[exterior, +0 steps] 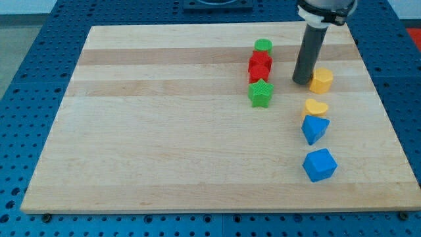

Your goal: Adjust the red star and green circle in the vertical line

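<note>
1. Lower right of the frame: a blue cube (320, 164) is seen nearest the view's bottom, faceted and matte, with a blue wedge-like block (314, 128) just above it and a yellow heart (316, 106) touching that block's upper edge.
2. Right of centre: a yellow hexagon (321, 79) is pressed close beside my tip (301, 81), the lower end of a straight dark rod; no gripper is carried, so nothing can be clasped, only pushed.
3. Centre right: a green star (260, 93) is set at the foot of a short column, with two red blocks stacked in line above it. The upper is taken for the red star (258, 72); the lower red block has a shape that looks rounded.
4. Upper centre: the green circle (263, 45) is found at the column's head, touching the upper red block and shifted slightly to the view's right.
5. Judged for the step in hand: the tip, standing well to the right of the column, would best be brought in slowly against the circle's right side, so that it is nudged left into line without the reds being scattered.
6. Throughout: pale planked wood forms the board (164, 131), smooth enough for light plastic-looking blocks to slide.
</note>
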